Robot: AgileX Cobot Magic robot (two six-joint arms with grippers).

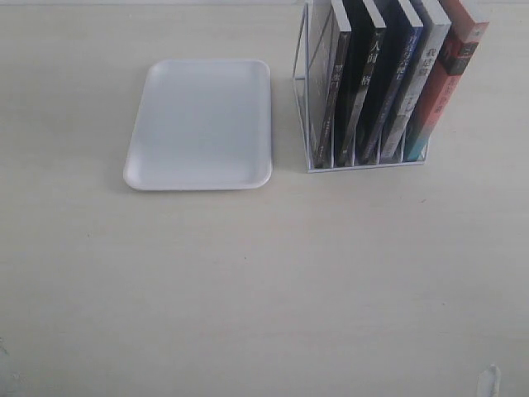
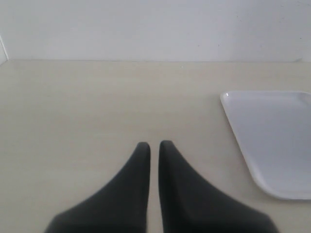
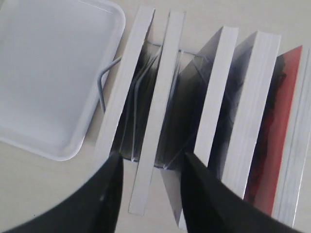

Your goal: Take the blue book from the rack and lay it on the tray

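Observation:
The white wire rack (image 1: 307,124) stands right of the tray (image 1: 198,124) and holds several upright books. The blue book (image 1: 397,78), with a dark navy spine, is third from the tray side, between black-spined books and a grey-spined book. Neither gripper shows in the exterior view. My right gripper (image 3: 151,160) is open above the rack, and the second book's white page edge (image 3: 160,107) lies between its fingers in that view. The blue book's page edge (image 3: 216,92) is one slot further from the tray (image 3: 48,77). My left gripper (image 2: 154,144) is shut, holds nothing, and hovers over bare table beside the tray (image 2: 272,141).
Pale table surface (image 1: 264,281) spreads in front of the tray and rack. A white wall (image 2: 155,29) rises behind the table's far edge in the left wrist view. The rack's wire end loop (image 3: 103,85) sits close to the tray's rim.

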